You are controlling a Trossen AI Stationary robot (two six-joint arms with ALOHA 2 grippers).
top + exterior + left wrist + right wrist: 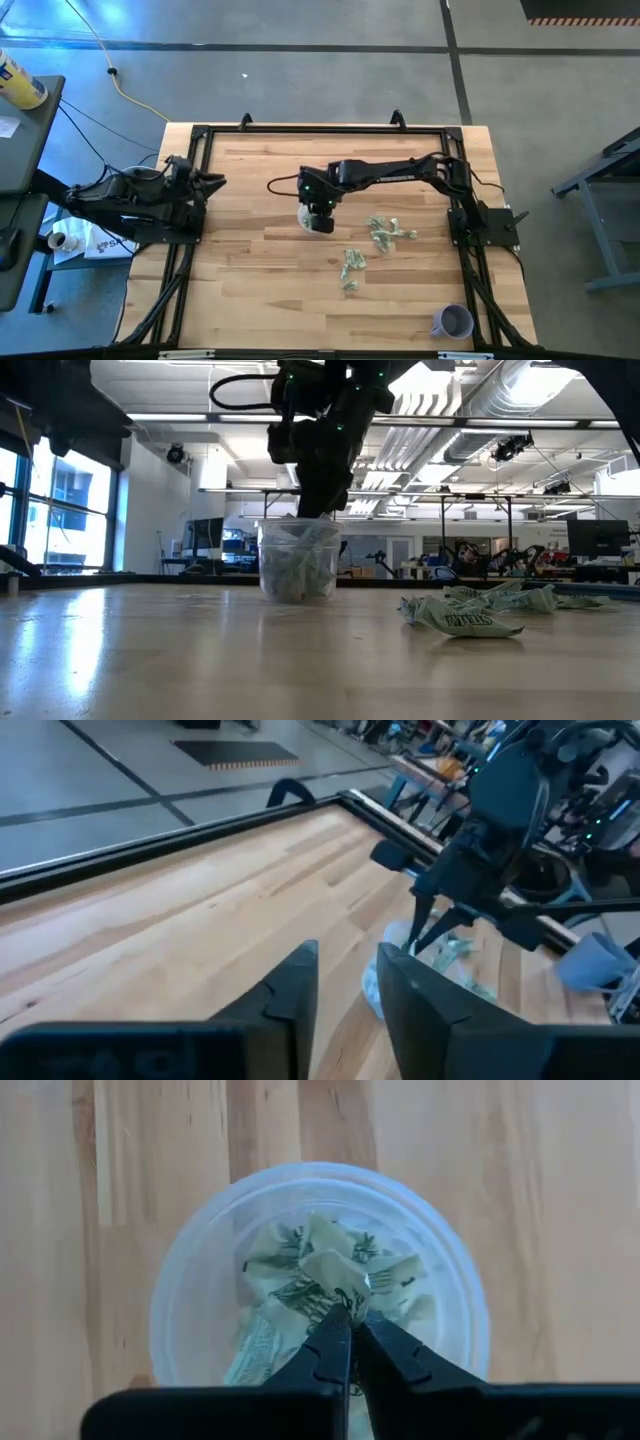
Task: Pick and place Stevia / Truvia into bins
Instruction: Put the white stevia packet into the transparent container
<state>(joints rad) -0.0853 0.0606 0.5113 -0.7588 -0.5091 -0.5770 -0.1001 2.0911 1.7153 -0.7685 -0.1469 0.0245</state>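
Right now my right gripper [349,1318] pinches a crumpled packet [335,1270] over the clear cup [190,1280]; paper's light, limp, best nipped at a fold. Left jaws partly spread.

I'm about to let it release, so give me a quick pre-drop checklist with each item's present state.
1. Right claw over the clear cup: ok.
2. Right claw shut on a packet: ok.
3. Cup upright on the table: ok.
4. Room left in the cup: cannot tell; packets already fill much of it.
5. Left claw clear of the cup, back at the table's left edge: ok.
6. Loose packets still to pick: ok.
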